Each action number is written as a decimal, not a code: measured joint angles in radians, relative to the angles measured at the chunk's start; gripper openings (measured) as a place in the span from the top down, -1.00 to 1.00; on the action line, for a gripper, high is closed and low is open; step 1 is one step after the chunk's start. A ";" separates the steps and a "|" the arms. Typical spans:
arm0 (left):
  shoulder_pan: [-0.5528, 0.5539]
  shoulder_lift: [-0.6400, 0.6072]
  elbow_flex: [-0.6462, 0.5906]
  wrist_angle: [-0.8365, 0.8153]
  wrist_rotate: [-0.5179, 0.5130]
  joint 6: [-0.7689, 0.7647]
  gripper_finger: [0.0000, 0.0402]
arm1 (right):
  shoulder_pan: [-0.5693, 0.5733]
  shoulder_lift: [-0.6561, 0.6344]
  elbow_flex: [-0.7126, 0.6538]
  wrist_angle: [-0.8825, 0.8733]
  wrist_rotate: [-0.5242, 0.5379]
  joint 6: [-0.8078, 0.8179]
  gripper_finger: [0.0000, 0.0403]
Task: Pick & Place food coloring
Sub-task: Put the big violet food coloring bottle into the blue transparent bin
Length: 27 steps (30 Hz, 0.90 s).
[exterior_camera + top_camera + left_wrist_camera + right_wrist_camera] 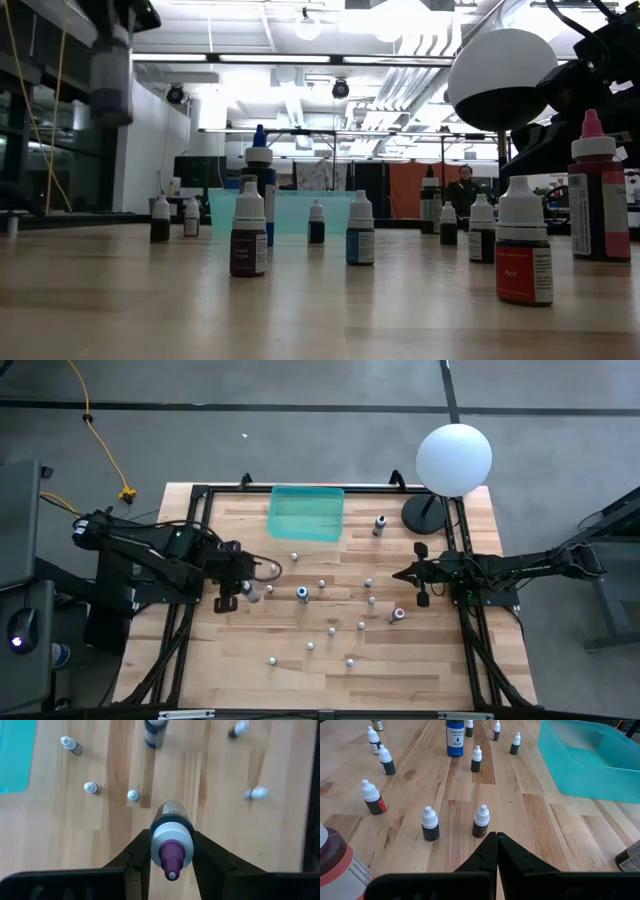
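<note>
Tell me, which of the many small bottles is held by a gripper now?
The bottle with the purple tip: the left gripper clamps it between its fingers, lifted off the table. All other bottles stand free on the wood.

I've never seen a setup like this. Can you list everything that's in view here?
Table: one, pale wood, under everything.
Tray: one, teal, at the table's far edge.
Globe lamp: one, white on a black base, far right corner.
Small bottles: about ten, mostly white-capped, scattered mid-table.
Blue bottle: one, larger, among the small ones.
Pink-capped bottle: one, larger, on the table's right side.
Purple-tipped bottle: one, held above the table.
Person: one, in the room behind.
Left gripper: black, clamped on the purple-tipped bottle.
Right gripper: black, shut, empty, right side.
</note>
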 joint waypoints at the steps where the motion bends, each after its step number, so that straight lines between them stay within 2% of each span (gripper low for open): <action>1: 0.008 0.001 0.009 0.001 0.008 -0.024 0.51 | 0.000 0.000 0.000 0.000 0.000 0.000 1.00; 7: 0.068 0.093 0.124 -0.038 0.037 -0.060 0.45 | 0.000 0.000 0.000 0.000 0.000 0.000 1.00; 14: 0.189 0.281 0.390 -0.121 0.012 0.057 0.49 | 0.000 0.000 0.000 -0.001 0.000 0.000 1.00; 18: 0.246 0.404 0.579 -0.203 -0.092 0.172 0.49 | 0.000 0.000 0.000 0.000 0.000 0.000 1.00; 22: 0.302 0.529 0.760 -0.257 -0.274 0.300 0.49 | 0.000 0.000 0.000 0.000 0.000 0.000 1.00; 25: 0.339 0.607 0.853 -0.269 -0.379 0.386 0.49 | 0.000 0.000 0.000 0.000 0.000 0.000 1.00; 27: 0.364 0.653 0.891 -0.259 -0.413 0.417 0.49 | 0.000 0.000 0.000 0.000 0.000 0.000 1.00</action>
